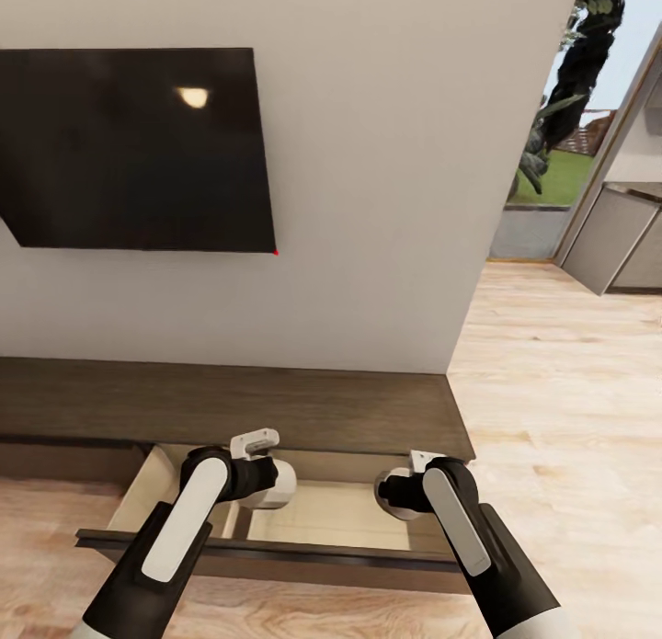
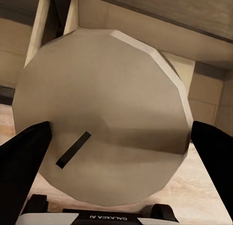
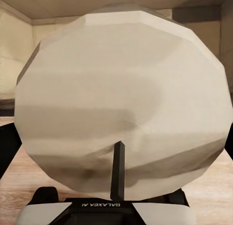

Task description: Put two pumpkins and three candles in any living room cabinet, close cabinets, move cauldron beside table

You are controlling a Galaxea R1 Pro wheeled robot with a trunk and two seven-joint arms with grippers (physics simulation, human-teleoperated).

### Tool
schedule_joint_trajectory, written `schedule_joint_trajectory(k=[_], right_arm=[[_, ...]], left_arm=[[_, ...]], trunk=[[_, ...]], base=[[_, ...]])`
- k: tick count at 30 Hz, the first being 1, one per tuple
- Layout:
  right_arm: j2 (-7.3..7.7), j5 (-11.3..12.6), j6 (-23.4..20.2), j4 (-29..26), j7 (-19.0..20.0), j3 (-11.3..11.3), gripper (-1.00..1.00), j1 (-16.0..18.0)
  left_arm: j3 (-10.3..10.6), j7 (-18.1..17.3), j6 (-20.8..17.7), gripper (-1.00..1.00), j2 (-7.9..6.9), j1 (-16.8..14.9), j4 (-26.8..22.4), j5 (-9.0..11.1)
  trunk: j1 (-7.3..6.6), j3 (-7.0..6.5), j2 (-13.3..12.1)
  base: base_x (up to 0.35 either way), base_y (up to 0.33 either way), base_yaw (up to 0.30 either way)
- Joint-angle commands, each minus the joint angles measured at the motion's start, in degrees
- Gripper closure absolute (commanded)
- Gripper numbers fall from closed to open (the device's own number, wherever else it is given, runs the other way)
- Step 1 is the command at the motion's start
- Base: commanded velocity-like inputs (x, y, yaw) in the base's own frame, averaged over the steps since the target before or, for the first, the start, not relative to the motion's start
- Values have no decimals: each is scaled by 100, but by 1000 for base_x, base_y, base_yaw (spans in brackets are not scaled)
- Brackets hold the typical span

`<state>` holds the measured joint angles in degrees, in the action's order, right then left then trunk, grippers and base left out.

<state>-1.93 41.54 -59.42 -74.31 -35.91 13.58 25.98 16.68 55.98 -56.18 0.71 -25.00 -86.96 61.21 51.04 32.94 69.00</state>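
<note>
I note the cabinet (image 1: 276,409) against the wall under a dark screen (image 1: 138,147), one drawer (image 1: 276,552) pulled out, pale inside showing. Both my arms reach over that open drawer. In the left wrist view, the left gripper (image 2: 116,142) pinches a candle (image 2: 104,113) between its dark fingers (image 2: 22,157), wick end toward the camera. The right gripper (image 3: 116,137) likewise clamps a second candle (image 3: 121,94), its fingers touching both sides.
</note>
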Motion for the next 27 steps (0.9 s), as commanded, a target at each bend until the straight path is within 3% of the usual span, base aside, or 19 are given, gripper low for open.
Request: schedule_joint_trajectory(k=[1, 9, 15, 22, 27], right_arm=[[0, 64, -8, -5, -61, 4, 100, 6], [0, 68, -8, -5, -63, 4, 100, 11], [-13, 47, -8, -3, -71, 17, 100, 9], [-85, 66, 210, 344, -82, 63, 100, 6], [-316, 74, 348, 740, -78, 334, 100, 113]], left_arm=[[0, 58, -16, 100, -2, -5, -5, 49], [4, 64, -14, 100, -7, -5, -6, 47], [26, 111, 19, 100, 18, -5, -1, 43], [392, 131, 106, 100, 26, -5, 4, 25], [438, 132, 157, 100, 26, -5, 4, 14]], trunk=[[0, 6, 4], [0, 6, 4], [0, 6, 4], [0, 6, 4], [66, 59, 124]], base=[[0, 19, -1], [49, 91, -57], [114, -78, -6], [12, -9, 0], [0, 0, 0]])
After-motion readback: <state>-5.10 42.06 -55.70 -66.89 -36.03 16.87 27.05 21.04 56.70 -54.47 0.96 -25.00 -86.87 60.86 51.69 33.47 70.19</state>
